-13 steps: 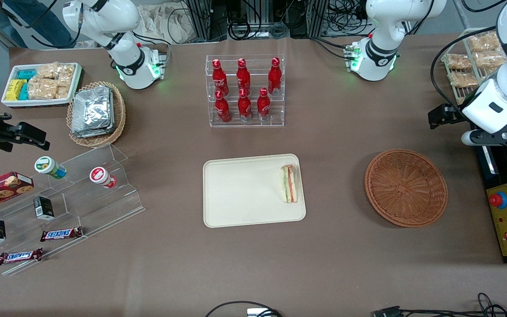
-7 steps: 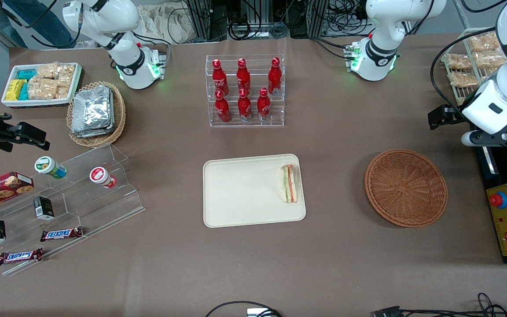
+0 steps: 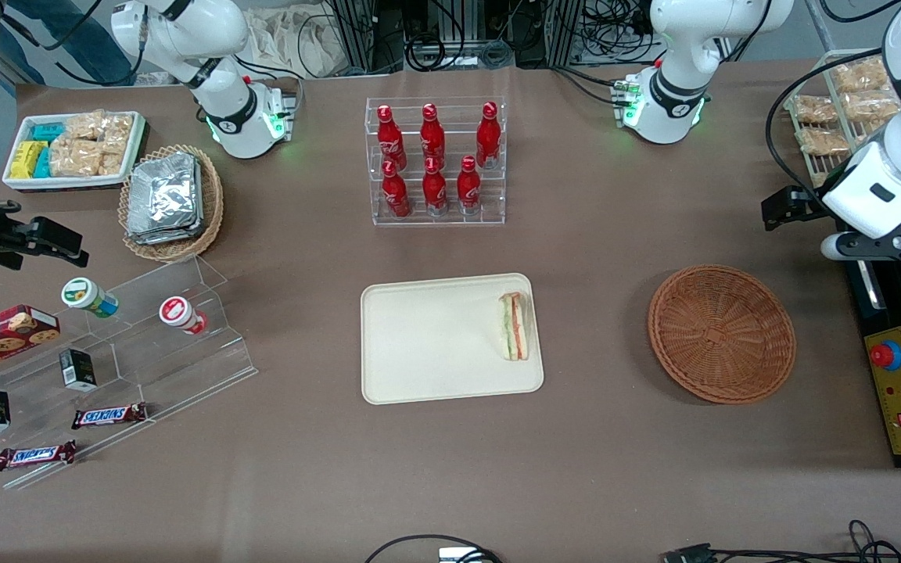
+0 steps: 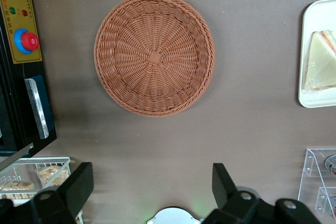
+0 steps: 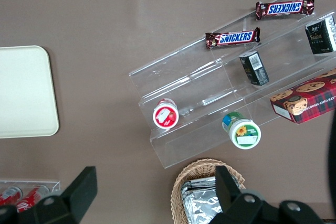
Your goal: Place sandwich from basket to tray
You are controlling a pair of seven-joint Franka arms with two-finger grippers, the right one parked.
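Observation:
The sandwich lies on the cream tray, by the tray edge nearest the basket, with its red, orange and green layers showing. The round reddish-brown basket stands empty toward the working arm's end of the table. My left gripper hangs above the table, farther from the front camera than the basket and well apart from it. In the left wrist view the gripper is open with nothing between its fingers, and the basket, the sandwich and a corner of the tray show.
A clear rack of red bottles stands farther back than the tray. A tan basket of foil packets, a white snack bin and an acrylic snack stand lie toward the parked arm's end. A control box and a wire rack flank the basket.

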